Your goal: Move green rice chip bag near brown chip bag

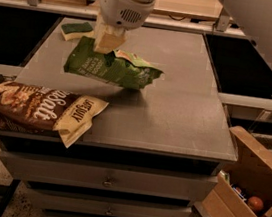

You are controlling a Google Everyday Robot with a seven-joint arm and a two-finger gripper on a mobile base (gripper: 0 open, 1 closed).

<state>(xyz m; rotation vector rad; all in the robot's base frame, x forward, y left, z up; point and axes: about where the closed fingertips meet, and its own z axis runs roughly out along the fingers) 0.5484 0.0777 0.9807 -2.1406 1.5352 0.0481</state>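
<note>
The green rice chip bag (112,68) hangs in the air above the grey table top (176,106), tilted, left of centre. My gripper (107,43) is shut on the bag's upper edge and holds it behind and to the right of the brown chip bag. The brown chip bag (35,109) lies flat at the table's front left corner, its cream end pointing right and its left end over the table edge.
A green-and-yellow sponge (77,29) lies at the back left of the table. An open cardboard box (246,189) with small items stands on the floor at the right. Drawers run below the table front. Dark shelves flank the table.
</note>
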